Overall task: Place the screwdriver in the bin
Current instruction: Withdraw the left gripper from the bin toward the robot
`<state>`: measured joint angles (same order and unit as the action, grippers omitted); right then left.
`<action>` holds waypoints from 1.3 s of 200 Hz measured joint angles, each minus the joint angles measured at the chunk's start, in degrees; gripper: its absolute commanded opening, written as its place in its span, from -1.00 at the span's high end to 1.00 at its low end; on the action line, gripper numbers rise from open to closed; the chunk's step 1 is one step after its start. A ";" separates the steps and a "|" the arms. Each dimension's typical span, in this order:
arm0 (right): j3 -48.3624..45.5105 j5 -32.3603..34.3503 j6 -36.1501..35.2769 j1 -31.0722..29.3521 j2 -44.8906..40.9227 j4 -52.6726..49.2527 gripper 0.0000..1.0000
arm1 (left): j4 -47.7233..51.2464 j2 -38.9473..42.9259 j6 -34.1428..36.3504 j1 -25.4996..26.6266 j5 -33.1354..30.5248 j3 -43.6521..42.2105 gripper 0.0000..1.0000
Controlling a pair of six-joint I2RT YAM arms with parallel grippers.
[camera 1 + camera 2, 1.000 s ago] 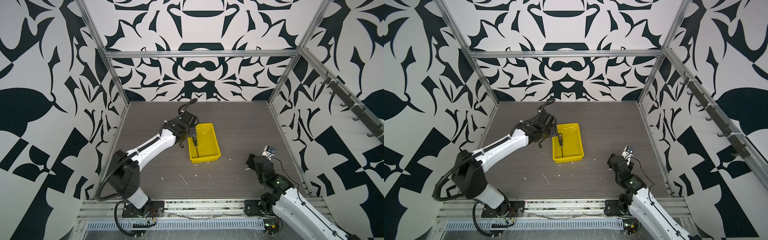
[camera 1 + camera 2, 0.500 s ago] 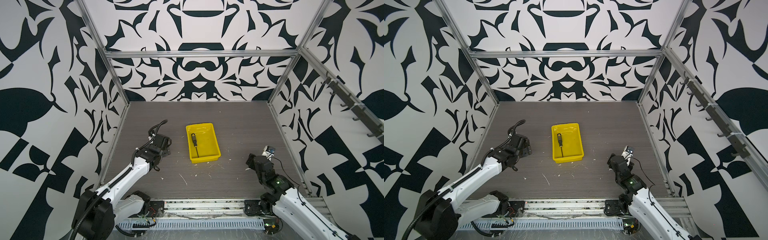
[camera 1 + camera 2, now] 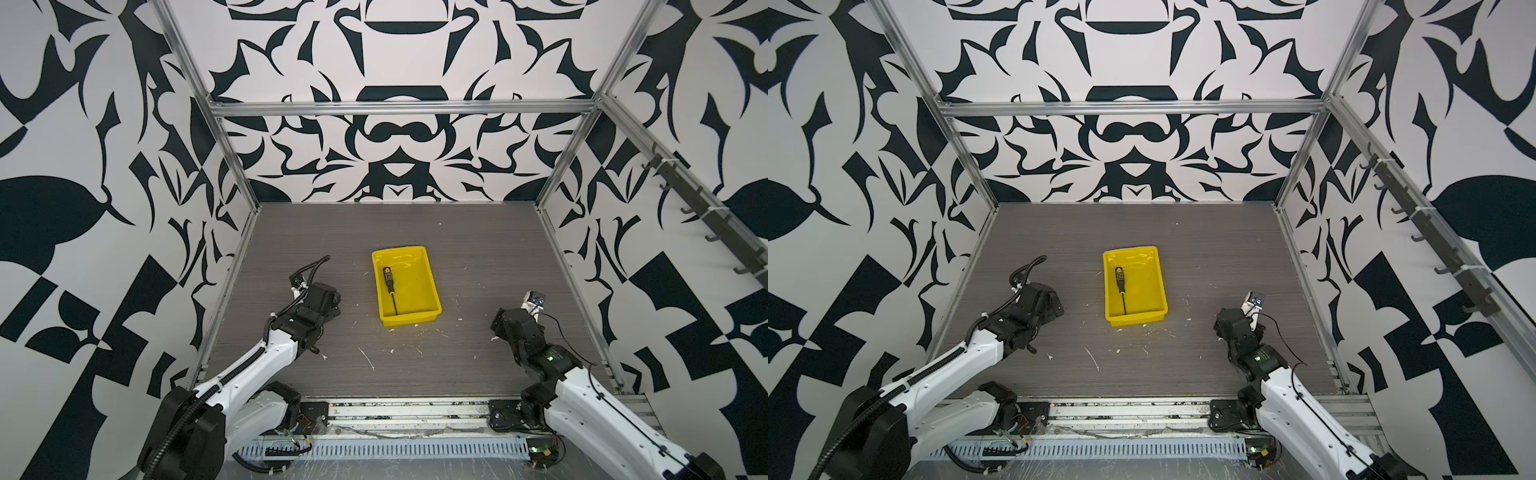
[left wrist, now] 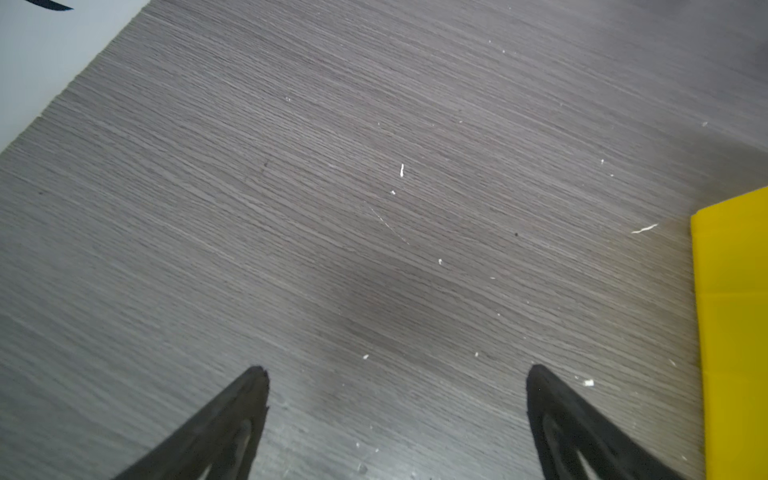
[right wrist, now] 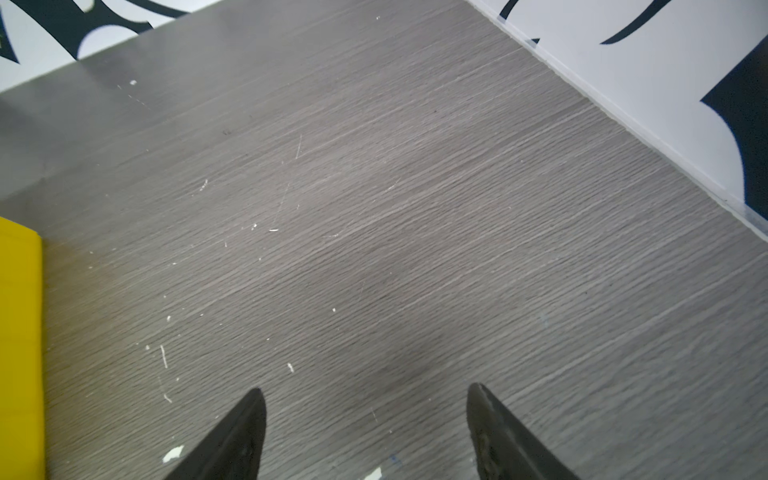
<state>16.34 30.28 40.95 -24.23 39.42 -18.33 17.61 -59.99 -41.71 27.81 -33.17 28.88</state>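
The screwdriver (image 3: 389, 286) lay flat inside the bin (image 3: 411, 318). In both top views it sat along the bin's left side, with the handle toward the back wall and the thin shaft pointing at the front wall. Whether the tip touched that wall, you could not tell from these views. By how things lay, the task looked done.

Neither of your 2 grippers held anything. The left gripper (image 4: 397, 369) was spread wide over bare worktop (image 3: 478, 249) just left of the bin, and the bin's yellow edge showed at the side of its wrist view. The right gripper (image 5: 366, 388) also had its fingers apart with nothing between them. It hung over the worktop on the bin's right.

If you had needed to lift the screwdriver again, it would probably have handled as a light, stiff tool that was not fragile. The shaft looked too slim and smooth to pinch well, and it would likely have twisted or slipped between the pads. The handle was the better place to hold, being thicker, with a dotted surface to bite on. You would have closed across its middle, with 1 finger on each side.

The glossy bin floor would likely have let the round handle roll or skate away from a finger that arrived off-centre. The handle also lay close to the left wall, which left little room for the outer finger. The bin looked light, so a nudge could have shifted it.
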 measured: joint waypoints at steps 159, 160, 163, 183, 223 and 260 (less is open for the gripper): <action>2.43 -0.24 -0.15 0.00 1.75 0.61 -0.69 | -1.55 4.28 0.81 0.00 0.22 -0.44 -0.99; 2.43 -0.22 -0.17 0.00 1.75 0.59 -0.69 | -1.55 4.33 0.81 0.00 0.22 -0.46 -0.99; 2.43 -0.13 -0.07 0.00 1.75 0.59 -0.70 | -1.57 4.46 0.81 0.00 0.20 -0.50 -0.99; 2.82 1.53 -0.15 0.00 1.75 0.61 -0.79 | -2.34 5.29 0.81 0.00 0.22 -1.25 -0.99; 5.84 7.58 -8.48 0.00 3.19 8.33 -0.87 | -2.40 4.92 0.81 0.00 0.26 -1.31 -0.99; 4.11 13.03 -25.92 0.28 9.66 26.01 -0.99 | -2.43 4.31 0.61 0.00 0.26 -1.31 -0.99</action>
<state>20.45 43.31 15.03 -23.94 49.08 7.68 15.18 -55.68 -41.10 27.81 -32.91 27.57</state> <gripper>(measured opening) 0.992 0.994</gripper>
